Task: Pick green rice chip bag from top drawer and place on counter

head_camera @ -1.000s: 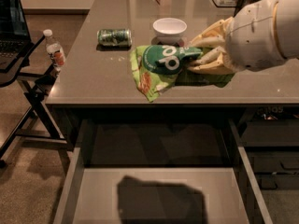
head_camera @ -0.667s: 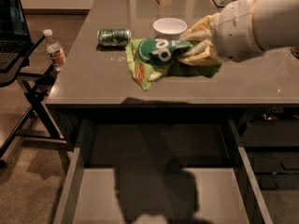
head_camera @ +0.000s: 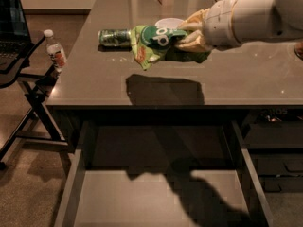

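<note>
My gripper (head_camera: 184, 34) is shut on the green rice chip bag (head_camera: 154, 42) and holds it in the air above the counter (head_camera: 156, 84), with the bag hanging to the left of the fingers. The bag's dark shadow falls on the counter near its front edge. The arm reaches in from the right. The top drawer (head_camera: 156, 193) is pulled out below the counter's front edge and its pale grey bottom carries only the arm's shadow.
A green metal can (head_camera: 112, 37) lies on its side on the counter just left of the bag. A white bowl (head_camera: 166, 22) sits behind the bag. A water bottle (head_camera: 55, 50) stands on a black stand at left. Darker drawers (head_camera: 274, 141) are at right.
The gripper has lowered the bag slightly and carried it farther back over the counter, closer to the can and bowl. The bag's shadow is now on the counter instead of in the drawer.
</note>
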### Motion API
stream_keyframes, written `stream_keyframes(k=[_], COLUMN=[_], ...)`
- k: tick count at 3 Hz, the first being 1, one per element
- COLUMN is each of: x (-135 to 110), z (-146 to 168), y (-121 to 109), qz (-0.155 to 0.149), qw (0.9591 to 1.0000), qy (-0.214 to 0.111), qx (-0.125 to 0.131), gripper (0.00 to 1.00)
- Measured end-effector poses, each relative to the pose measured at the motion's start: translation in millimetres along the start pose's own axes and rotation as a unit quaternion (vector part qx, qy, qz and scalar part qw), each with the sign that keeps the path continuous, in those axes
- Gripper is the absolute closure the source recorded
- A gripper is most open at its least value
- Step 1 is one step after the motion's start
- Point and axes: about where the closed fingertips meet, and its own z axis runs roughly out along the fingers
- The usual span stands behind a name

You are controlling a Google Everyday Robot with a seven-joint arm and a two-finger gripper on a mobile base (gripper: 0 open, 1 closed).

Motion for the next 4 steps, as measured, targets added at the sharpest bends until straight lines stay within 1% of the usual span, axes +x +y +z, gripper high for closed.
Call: stream_keyframes(k=[1, 3, 4], x=[17, 42, 50], z=[27, 70, 80], y=[-1, 11, 14], qz=[0.003, 0.003, 0.002], qw=[1.0, 0.9999, 0.9997], qy=[-0.001, 0.012, 0.024], qx=[0.006, 0.003, 0.007], gripper=[1.0, 1.0, 1.0])
